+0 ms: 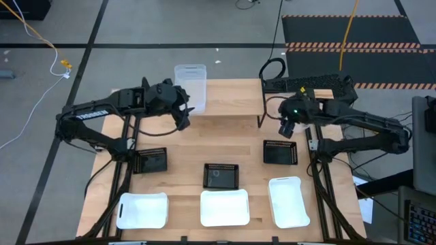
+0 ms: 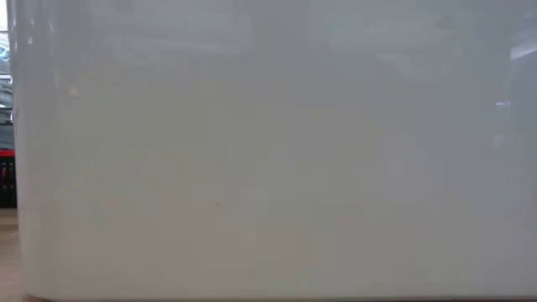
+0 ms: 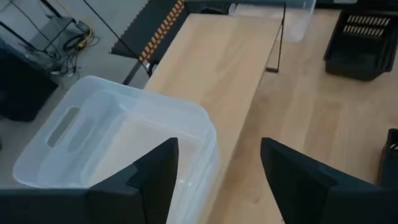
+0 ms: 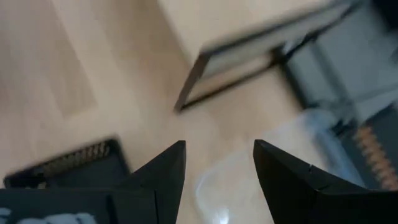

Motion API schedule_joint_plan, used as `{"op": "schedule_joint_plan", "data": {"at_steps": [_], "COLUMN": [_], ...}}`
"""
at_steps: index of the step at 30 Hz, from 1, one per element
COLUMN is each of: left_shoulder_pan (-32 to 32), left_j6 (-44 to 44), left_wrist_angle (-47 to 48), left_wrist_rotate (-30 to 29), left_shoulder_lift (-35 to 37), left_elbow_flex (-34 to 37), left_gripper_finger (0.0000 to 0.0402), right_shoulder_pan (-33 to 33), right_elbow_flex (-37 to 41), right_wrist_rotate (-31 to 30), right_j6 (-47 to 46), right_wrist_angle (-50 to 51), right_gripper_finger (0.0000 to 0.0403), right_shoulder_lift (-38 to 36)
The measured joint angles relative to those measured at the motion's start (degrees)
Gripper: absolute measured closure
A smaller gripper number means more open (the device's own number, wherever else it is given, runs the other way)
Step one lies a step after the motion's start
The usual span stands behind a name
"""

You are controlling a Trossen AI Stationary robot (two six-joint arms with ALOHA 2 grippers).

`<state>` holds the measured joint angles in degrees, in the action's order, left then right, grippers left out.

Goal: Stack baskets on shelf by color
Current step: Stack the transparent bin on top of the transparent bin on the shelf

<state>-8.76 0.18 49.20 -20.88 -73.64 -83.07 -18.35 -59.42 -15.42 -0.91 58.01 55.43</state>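
A clear basket [image 1: 190, 85] stands on the left end of the shelf [image 1: 228, 99], a light wood plank on black legs at the table's far side. In the left wrist view this clear basket [image 3: 118, 137] looks like two nested shells. My left gripper [image 1: 185, 119] [image 3: 217, 149] hovers open just beside its near right corner, with nothing between the fingers. My right gripper [image 1: 286, 129] [image 4: 217, 149] hangs open over the table off the shelf's right end. Below it lies something translucent [image 4: 233, 180], perhaps another clear basket. Three black baskets [image 1: 221, 175] and three white baskets [image 1: 224, 207] rest on the tabletop.
The black baskets sit in a mid-table row [image 1: 151, 161] [image 1: 280, 152]. The white ones line the near edge [image 1: 142, 209] [image 1: 288, 201]. The middle white basket's wall [image 2: 268, 168] fills the low view. The shelf's black leg [image 1: 261, 112] stands near my right gripper.
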Motion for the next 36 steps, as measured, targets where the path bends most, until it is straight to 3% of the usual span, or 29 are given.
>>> {"op": "schedule_joint_plan", "data": {"at_steps": [7, 12, 20, 32, 36], "left_shoulder_pan": [2.60, 3.71, 3.92, 3.92, 3.92], "left_j6": [-0.96, -0.69, 0.59, -0.65, -0.78], "left_wrist_angle": [-1.02, -1.78, -4.01, -5.39, -6.00], "left_wrist_rotate": [-0.83, -0.78, -1.97, -2.23, -2.23], "left_shoulder_lift": [-2.43, -3.71, -5.65, -7.92, -8.19], "left_elbow_flex": [0.03, 0.05, -0.06, 0.01, -0.01], "left_gripper_finger": [0.0192, 0.0192, 0.0192, 0.0192, 0.0192], "right_shoulder_pan": [-4.48, -6.06, -8.68, -9.81, -10.32], "right_elbow_flex": [5.36, 10.84, 15.90, 16.83, 16.89], "right_wrist_rotate": [3.48, 8.10, -1.10, 0.25, -4.69], "right_j6": [4.64, 9.84, 13.90, 13.63, 15.63], "right_wrist_angle": [7.86, 7.27, 0.19, 3.75, 8.87], "right_gripper_finger": [0.0220, 0.0220, 0.0220, 0.0220, 0.0220], "right_shoulder_lift": [5.66, 7.05, 6.92, 4.27, 2.98]}}
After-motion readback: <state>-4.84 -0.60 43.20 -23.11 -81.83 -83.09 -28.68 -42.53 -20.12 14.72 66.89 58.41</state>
